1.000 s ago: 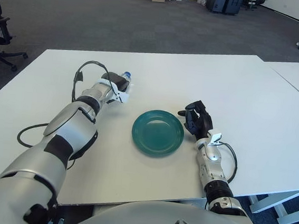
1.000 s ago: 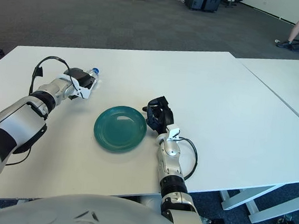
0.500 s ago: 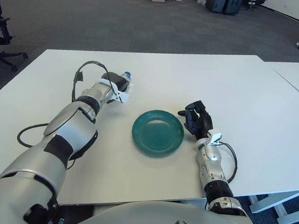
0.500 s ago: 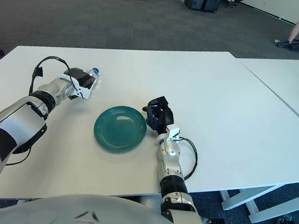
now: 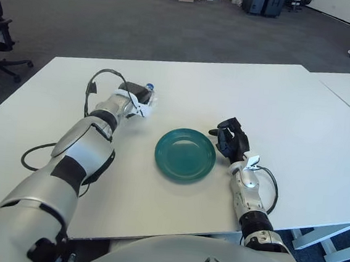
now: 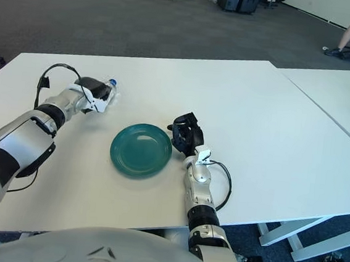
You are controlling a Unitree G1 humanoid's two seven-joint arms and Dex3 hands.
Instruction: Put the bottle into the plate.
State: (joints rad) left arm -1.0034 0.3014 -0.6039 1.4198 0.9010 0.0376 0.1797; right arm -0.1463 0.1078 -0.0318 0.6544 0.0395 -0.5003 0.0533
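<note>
Your left hand wraps its fingers around the bottle on the white table, far-left of the green plate; lift clear before swinging right, while your right hand waits curled, empty, beside the plate's right rim.

plate: plain dark teal-green, no pattern, just left of the black right hand. bottle: clear with blue cap, at the black-and-white left hand. table: plain white. arms: silver with black bands.
</note>
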